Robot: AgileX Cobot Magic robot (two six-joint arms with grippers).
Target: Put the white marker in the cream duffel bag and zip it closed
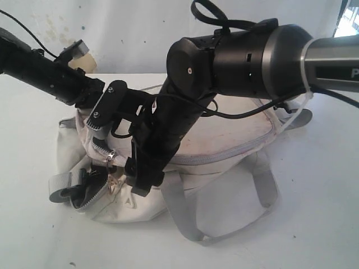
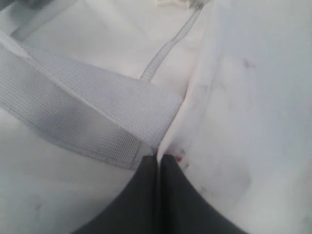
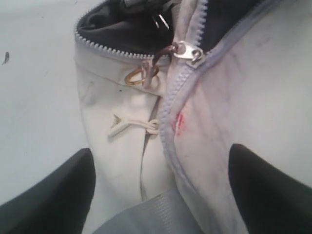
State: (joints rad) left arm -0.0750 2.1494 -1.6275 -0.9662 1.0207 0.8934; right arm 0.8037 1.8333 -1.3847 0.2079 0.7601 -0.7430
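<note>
Zipping seems in hand: bag [image 1: 224, 140] mid-frame on the desk [image 1: 314, 224], marker unseen, left tool [image 2: 158, 160] pinched shut on its cloth, right tool [image 3: 162, 148] wide over the zip pull [image 3: 187, 51] it must grip next.

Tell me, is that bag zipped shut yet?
Not fully. On the cream duffel bag, the zipper slider stops short of the end, and dark lining shows through the gap beyond it.

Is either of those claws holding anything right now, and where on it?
The left gripper is pinched shut on a fabric fold of the cream duffel bag, beside its grey webbing strap. The right gripper is open near the zipper pull, holding nothing.
</note>
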